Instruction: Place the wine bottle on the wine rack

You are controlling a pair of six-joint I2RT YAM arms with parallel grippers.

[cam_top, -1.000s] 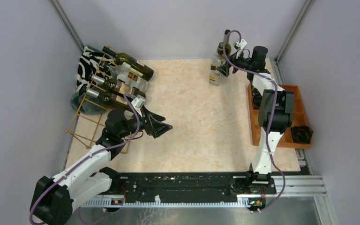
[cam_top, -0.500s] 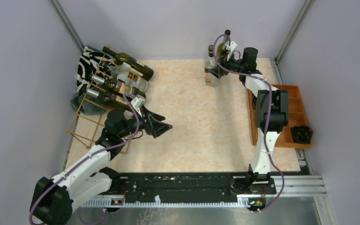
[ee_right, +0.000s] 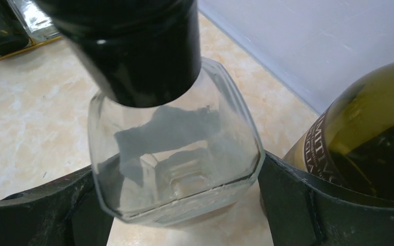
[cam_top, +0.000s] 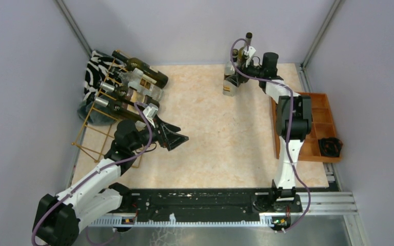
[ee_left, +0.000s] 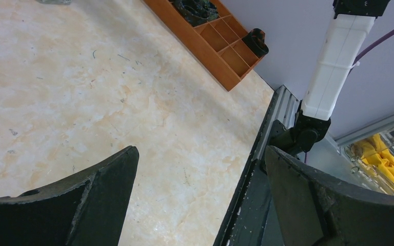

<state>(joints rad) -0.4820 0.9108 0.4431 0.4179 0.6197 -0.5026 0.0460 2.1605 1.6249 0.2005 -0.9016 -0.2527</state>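
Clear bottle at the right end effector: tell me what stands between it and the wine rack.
Nothing visible lies on the table between the clear bottle and the wine rack. The left end effector hangs open by the rack's near part, slightly off the direct line. The rack's far cells already hold bottles.

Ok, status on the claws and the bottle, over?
Left claw open, empty. Right claw open around clear bottle, far right. Wine rack far left, lower cells free. Green bottle close beside right claw.

White links point(cam_top: 90, 180), black joints point(cam_top: 128, 136), black left claw point(ee_left: 200, 152) — purple cables point(cam_top: 146, 115).
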